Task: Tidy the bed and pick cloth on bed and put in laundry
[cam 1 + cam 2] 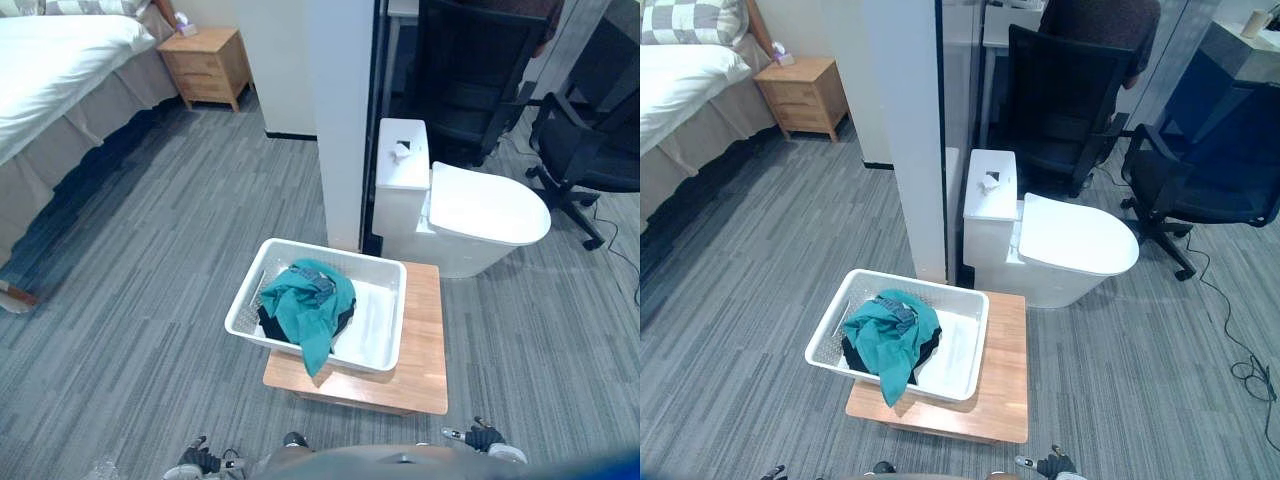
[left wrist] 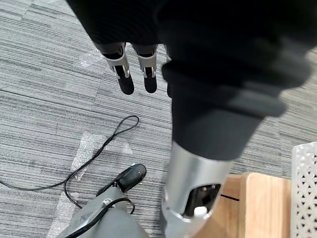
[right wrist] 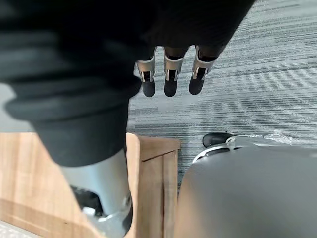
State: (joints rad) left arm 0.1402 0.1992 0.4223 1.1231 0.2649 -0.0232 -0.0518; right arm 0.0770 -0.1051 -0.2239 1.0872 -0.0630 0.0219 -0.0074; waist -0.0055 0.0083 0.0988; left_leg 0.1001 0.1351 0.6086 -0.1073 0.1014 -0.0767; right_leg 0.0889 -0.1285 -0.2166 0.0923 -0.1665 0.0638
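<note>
From where I stood, the teal cloth lay heaped in the white laundry basket, one corner spilling over the near rim and a darker garment tucked under it. The basket sat on a low wooden table directly ahead of the robot at twelve o'clock, which I judged put it within easy reach for dropping clothes in without a deep stoop. The bed was well apart at ten o'clock, its white cover looking smooth on the part I could see, with a wooden nightstand at eleven o'clock and a white toilet just beyond the table at two o'clock. So the cloth seemed to be delivered, and both arms hung at rest. The left hand pointed down at the grey carpet with its fingers straight and slightly apart, touching nothing and carrying nothing. The right hand hung the same way beside the table's edge, fingers straight, loosely spread and empty.
</note>
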